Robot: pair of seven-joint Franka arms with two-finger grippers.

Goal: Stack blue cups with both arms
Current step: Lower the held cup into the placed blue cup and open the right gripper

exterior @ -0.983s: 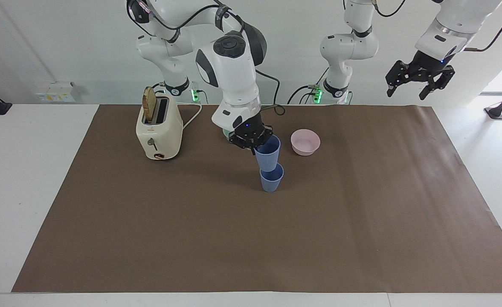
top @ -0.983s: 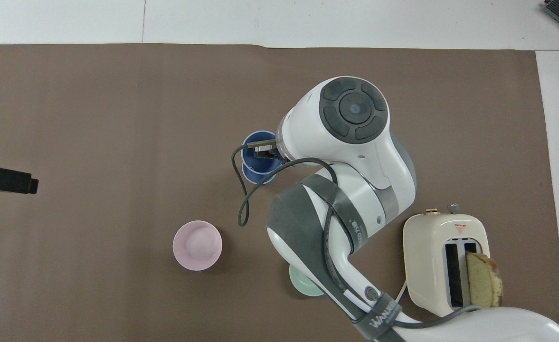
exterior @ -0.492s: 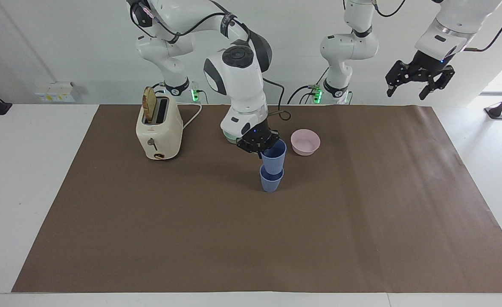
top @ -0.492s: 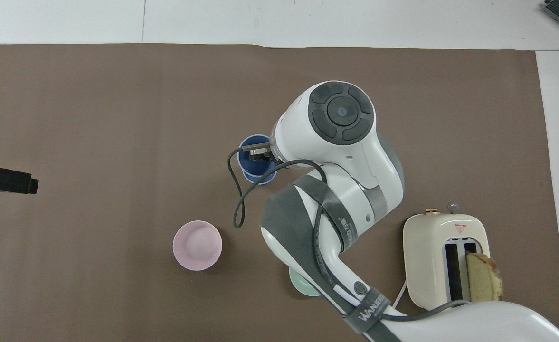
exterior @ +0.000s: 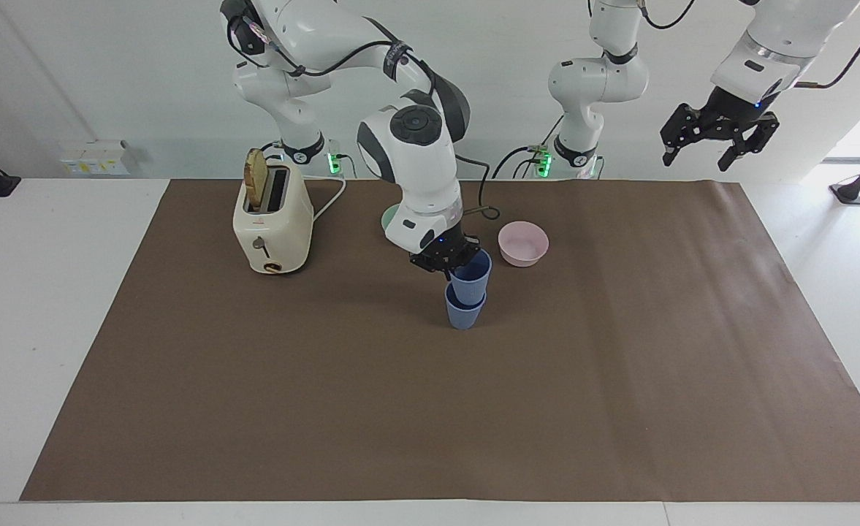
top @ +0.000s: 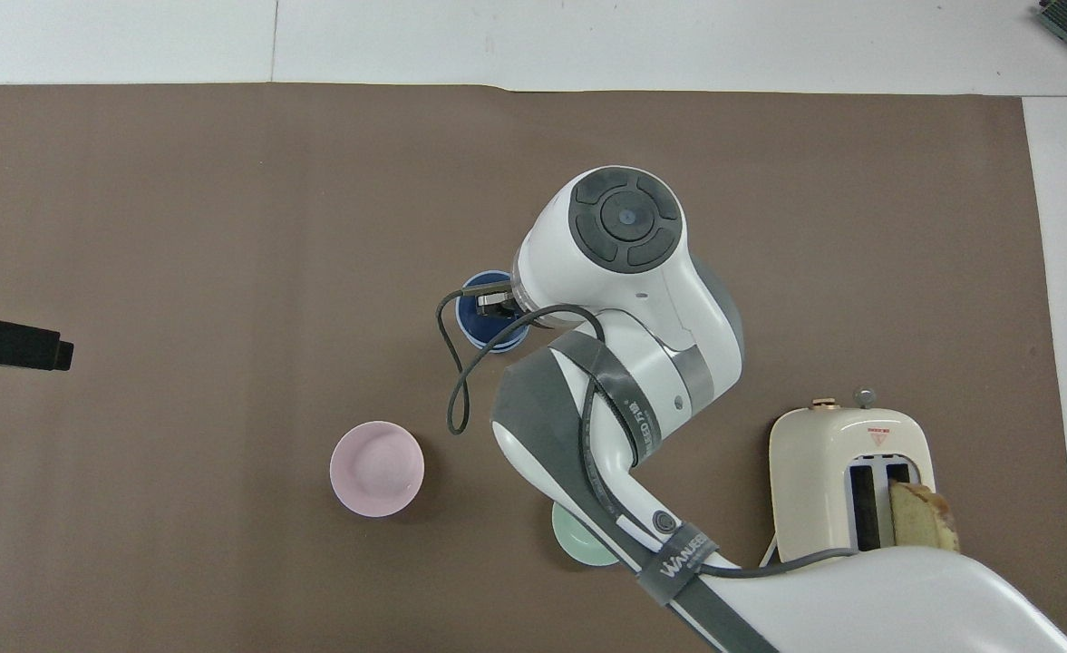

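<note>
Two blue cups sit one inside the other near the middle of the brown mat (exterior: 619,380) covering the surface (exterior: 50,307). The lower cup (exterior: 464,314) stands upright on the mat, and the upper cup (exterior: 471,277) is partly sunk into it, leaning a little toward the pink bowl (exterior: 523,243). The right gripper (exterior: 447,261) has its fingers closed on the rim of the upper cup, on the rim's edge toward the toaster (exterior: 272,223). Seen from overhead, with the stack as the clock's centre, the pink bowl (top: 377,469) lies at about 7 o'clock, the mint-green bowl (top: 578,544), mostly covered by the right arm (top: 624,272), at about 5 o'clock, and the toaster (top: 850,490), a slice of bread (top: 923,519) standing in one slot, at about 4 o'clock. The left gripper (exterior: 718,135) waits high over the left arm's end of the surface, fingers spread open and holding nothing.
</note>
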